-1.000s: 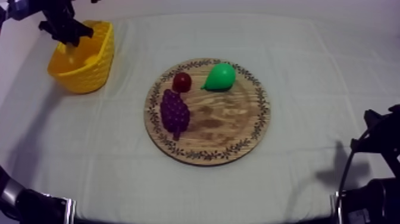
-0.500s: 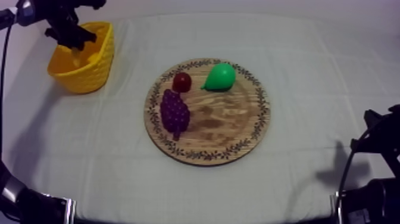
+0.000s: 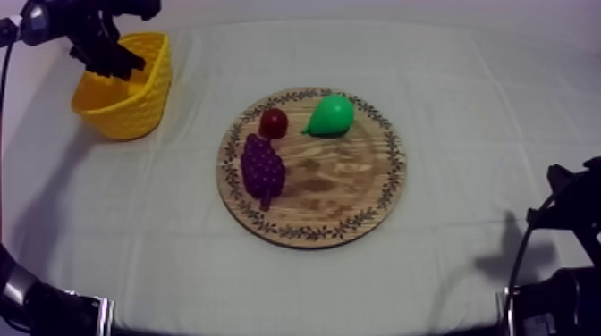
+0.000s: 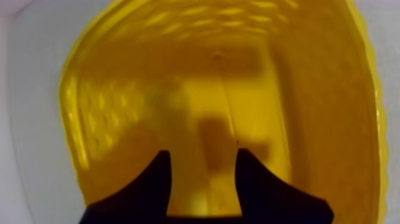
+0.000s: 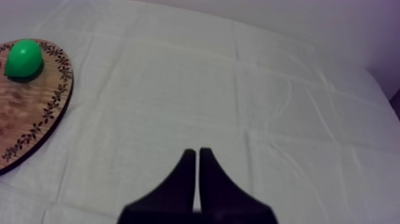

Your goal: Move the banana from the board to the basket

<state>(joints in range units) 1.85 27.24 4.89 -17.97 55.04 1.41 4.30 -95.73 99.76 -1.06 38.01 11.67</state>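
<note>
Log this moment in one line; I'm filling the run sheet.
left gripper open over basket | right gripper shut | board: grapes, pear, small red fruit

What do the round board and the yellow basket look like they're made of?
The board looks like matte wood: grain shows, with a dark pattern round its rim. The basket looks like glossy moulded plastic: shiny, woven-textured yellow walls.

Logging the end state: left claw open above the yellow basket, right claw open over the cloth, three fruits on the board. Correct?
Not quite: the right claw is shut, fingers together in a narrow wedge over the cloth, as the right wrist view shows. The left claw is open above the yellow basket, and pear, grapes and small red fruit lie on the board.
</note>
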